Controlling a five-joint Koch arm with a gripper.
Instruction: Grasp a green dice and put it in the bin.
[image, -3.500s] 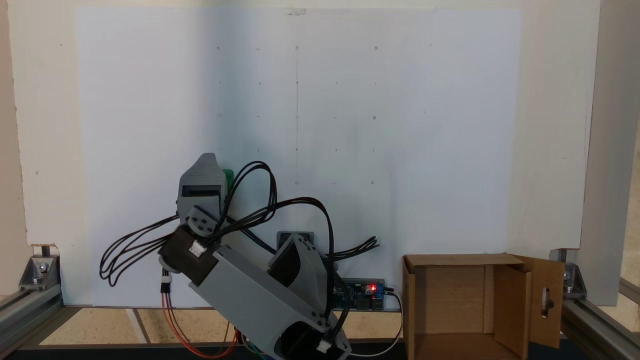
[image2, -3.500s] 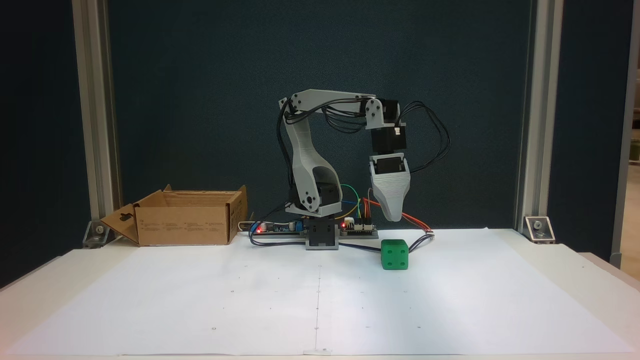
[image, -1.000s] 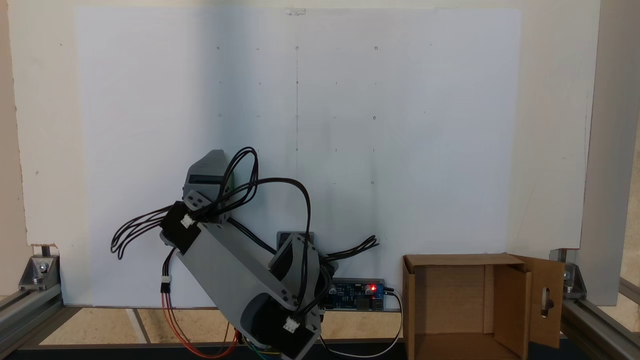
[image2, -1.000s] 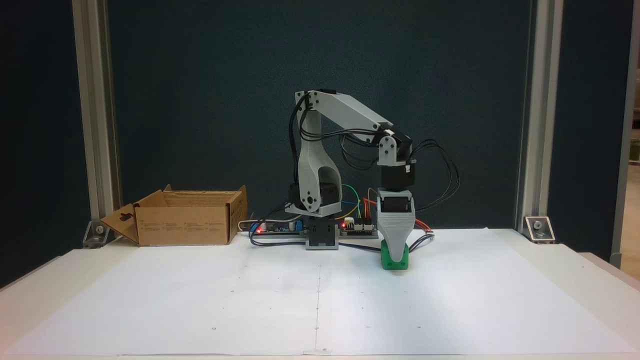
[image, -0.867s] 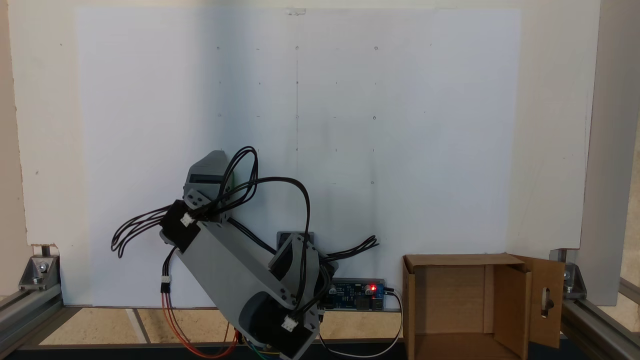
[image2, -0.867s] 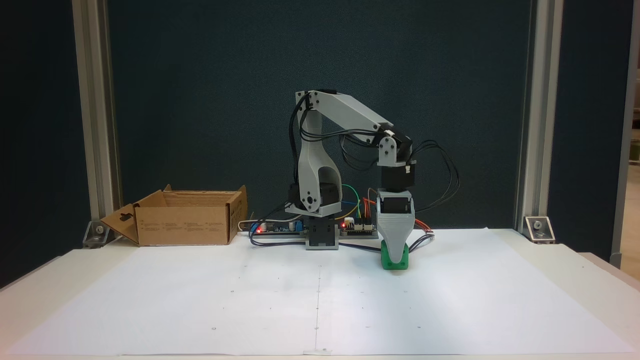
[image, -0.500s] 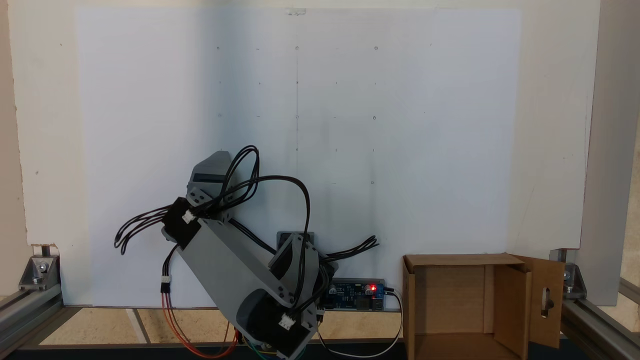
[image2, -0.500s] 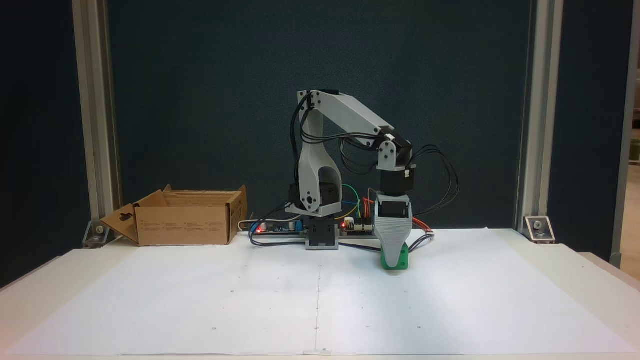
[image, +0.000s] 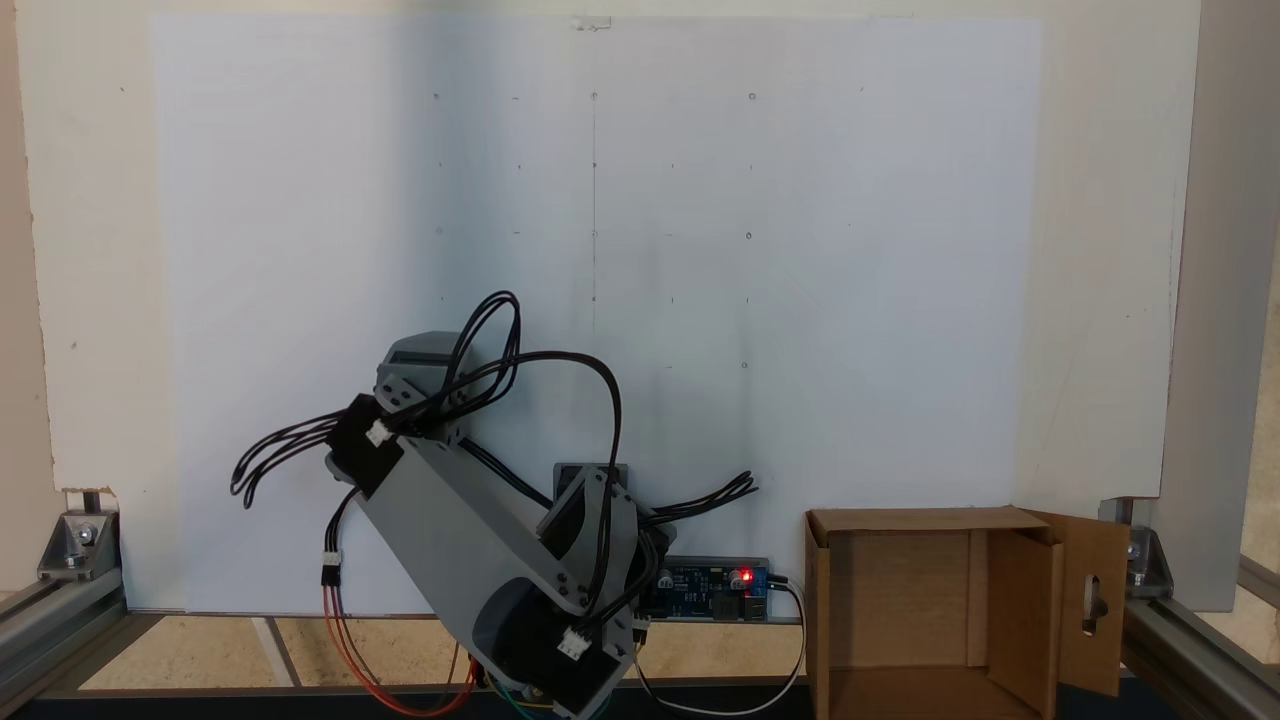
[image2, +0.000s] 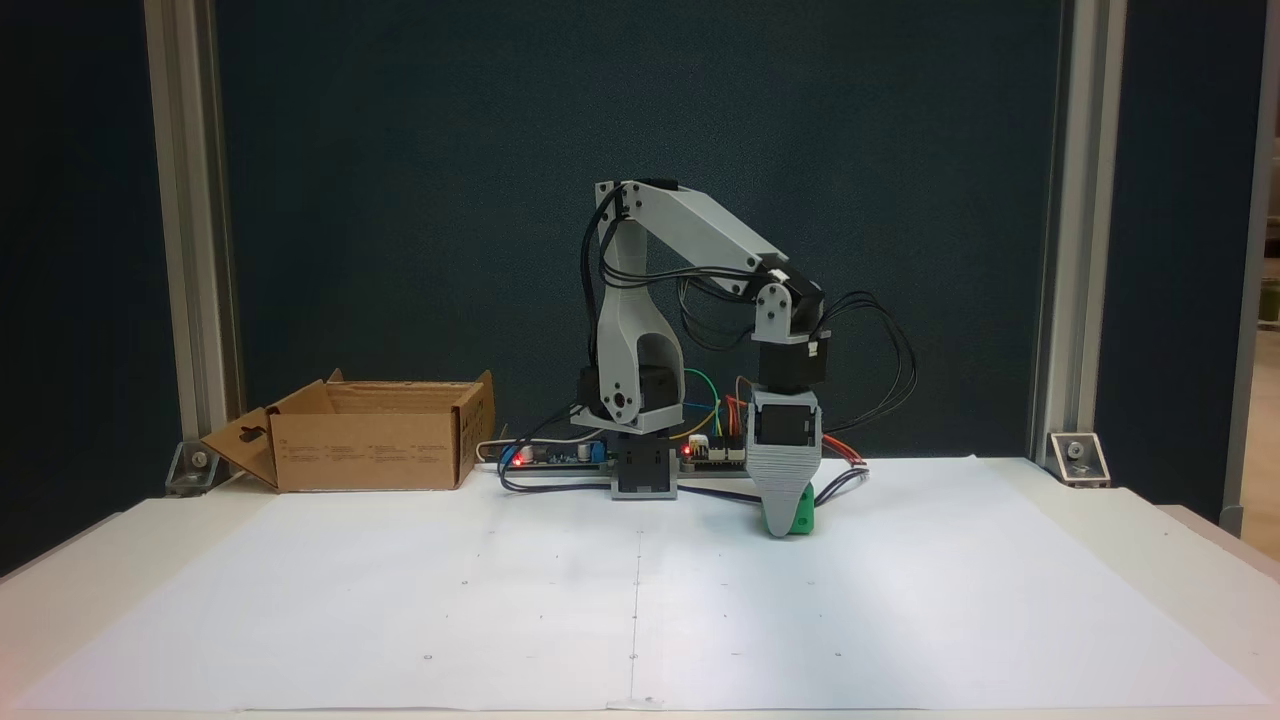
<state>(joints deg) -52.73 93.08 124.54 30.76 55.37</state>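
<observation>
The green dice (image2: 804, 517) sits on the white paper to the right of the arm's base in a fixed view. My gripper (image2: 783, 523) points straight down over it, with its tip at table level. One grey finger covers the dice's left and middle, so only the right edge shows green. The second jaw lies behind the dice, and I cannot see how the jaws stand. The bin (image2: 370, 450) is a brown cardboard box at the far left, well away from the gripper. In the other fixed view the bin (image: 1015, 600) stands at the bottom right with its top open.
Circuit boards with red lights (image2: 715, 456) and loose wires lie around the arm's base (image2: 640, 470). Aluminium posts (image2: 190, 250) (image2: 1065, 250) flank the table. The white paper sheet (image2: 640, 620) covers the area in front of the arm.
Since 3.5 s ago the gripper has come down from above the dice to around it. In the last half second the wrist turned slightly and drew a little toward the base.
</observation>
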